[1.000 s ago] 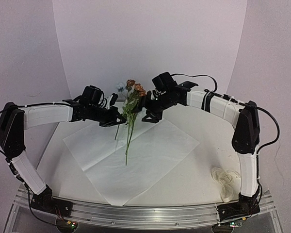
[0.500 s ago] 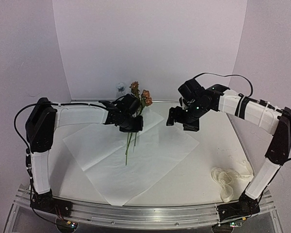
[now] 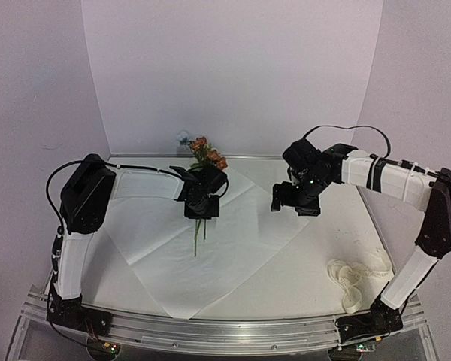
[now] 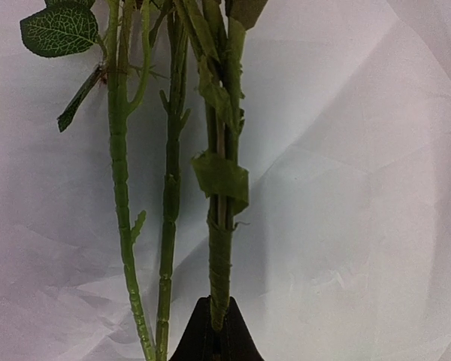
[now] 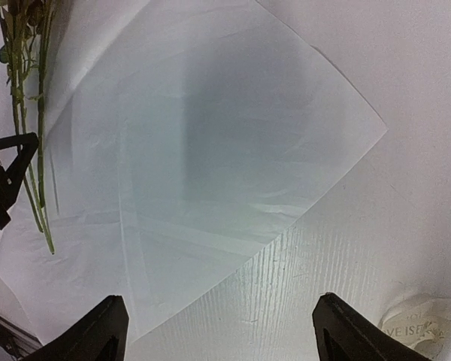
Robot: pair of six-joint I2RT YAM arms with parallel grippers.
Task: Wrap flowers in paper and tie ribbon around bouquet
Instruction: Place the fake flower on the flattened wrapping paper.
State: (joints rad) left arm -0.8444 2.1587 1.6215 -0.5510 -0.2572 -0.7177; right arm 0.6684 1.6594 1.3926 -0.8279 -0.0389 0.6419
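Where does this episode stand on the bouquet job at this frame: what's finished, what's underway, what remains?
Done: the paper lies spread flat. In hand: the left gripper is shut on the flowers by their stems, holding them over the sheet; the right gripper hangs open and empty. Left: no fold or wrap shows, and the ribbon lies bunched off the paper, untouched.

Setting, seen from above and behind. A white desk (image 3: 316, 263) stands inside a pale, lilac-tinted enclosure. A flat back wall (image 3: 233, 68) meets the desk's far edge, flanked by a left wall (image 3: 30, 90) and a right wall (image 3: 425, 75). A ribbed aluminium rail (image 3: 225, 329) runs along the desk's near edge. Lighting is soft and even, casting only faint shadows. The right wrist view shows fine grain on the desk surface.
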